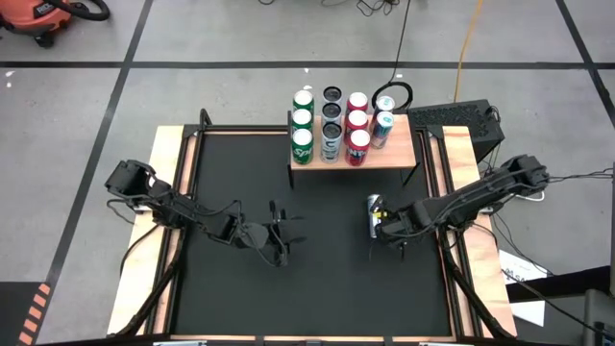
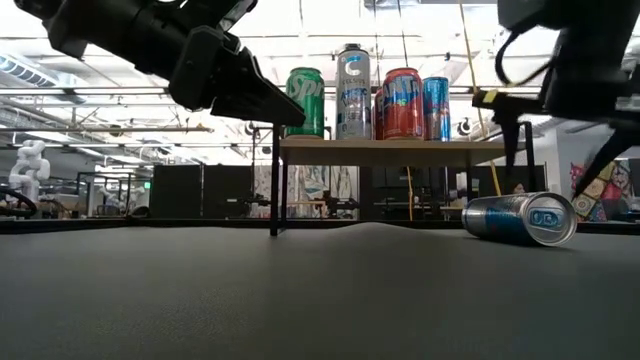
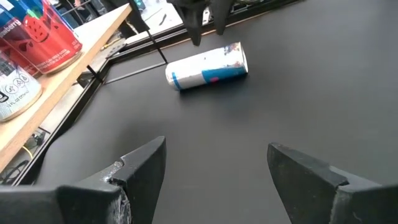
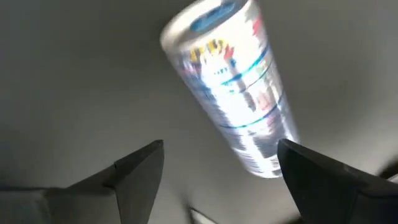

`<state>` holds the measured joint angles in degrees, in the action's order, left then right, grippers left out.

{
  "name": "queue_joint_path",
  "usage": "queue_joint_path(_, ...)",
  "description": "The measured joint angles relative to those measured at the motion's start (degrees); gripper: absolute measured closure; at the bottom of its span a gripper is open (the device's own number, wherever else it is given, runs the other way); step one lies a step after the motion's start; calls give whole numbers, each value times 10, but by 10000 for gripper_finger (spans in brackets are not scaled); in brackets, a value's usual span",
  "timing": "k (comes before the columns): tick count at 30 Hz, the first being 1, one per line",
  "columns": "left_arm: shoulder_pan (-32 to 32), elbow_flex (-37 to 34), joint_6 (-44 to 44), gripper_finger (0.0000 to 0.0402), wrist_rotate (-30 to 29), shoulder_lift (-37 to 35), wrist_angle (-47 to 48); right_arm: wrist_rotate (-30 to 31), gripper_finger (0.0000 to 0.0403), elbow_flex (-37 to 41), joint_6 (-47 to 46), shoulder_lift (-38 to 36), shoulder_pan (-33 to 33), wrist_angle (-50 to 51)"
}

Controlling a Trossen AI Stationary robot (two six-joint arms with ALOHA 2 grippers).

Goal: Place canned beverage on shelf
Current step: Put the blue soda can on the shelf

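Green can (image 2: 306,101) at the left end of the row on the light-wood plank shelf (image 2: 390,151): white slanted lettering, reads like "Sp…", rest cut off by the dark arm in front. Silver-grey tall can (image 2: 351,91) next to it: big white "C" near the top; smaller print below not legible. Red can (image 2: 402,103) beside that: blue-white script, unreadable. Blue slim can (image 2: 435,107) at the right end: nothing legible. Silver-and-blue can (image 2: 520,218) lying on its side on the black mat: blue and red marks, blurred, unreadable in every view.
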<state>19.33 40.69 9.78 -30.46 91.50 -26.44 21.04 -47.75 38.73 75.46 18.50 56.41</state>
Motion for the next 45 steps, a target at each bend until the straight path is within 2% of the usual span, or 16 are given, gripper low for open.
queue_joint_path(5, -2, 0, 0, 126, 0, 0, 0, 78, 103, 0, 124, 52, 0, -33)
queue_joint_path(11, -2, 0, -2, 126, 0, 0, 11, 43, 103, 0, 142, 104, 0, -87)
queue_joint_path(16, -2, 0, -16, 126, -6, 0, 21, 9, 112, 0, 72, 129, 0, -122)
queue_joint_path(21, -7, 0, -39, 126, -24, 0, 20, -38, 175, -15, -3, 124, 0, -153)
queue_joint_path(23, -11, 0, -39, 126, -25, 0, 20, -67, 192, -25, -29, 117, 0, -164)
queue_joint_path(27, -19, 0, -35, 126, -21, 0, 13, -153, 192, -27, -83, 76, 3, -252)
queue_joint_path(31, -21, 0, -38, 126, 34, 0, -5, -237, 192, -27, -136, 29, 4, -376)
queue_joint_path(37, -21, 0, -49, 100, 179, 22, -98, -333, 193, 10, -156, -16, 4, -610)
queue_joint_path(39, -20, 0, -42, 80, 202, 34, -133, -348, 193, 22, -162, -19, 4, -660)
queue_joint_path(45, -21, 1, -12, 18, 222, 68, -245, -344, 193, 32, -167, 9, 2, -731)
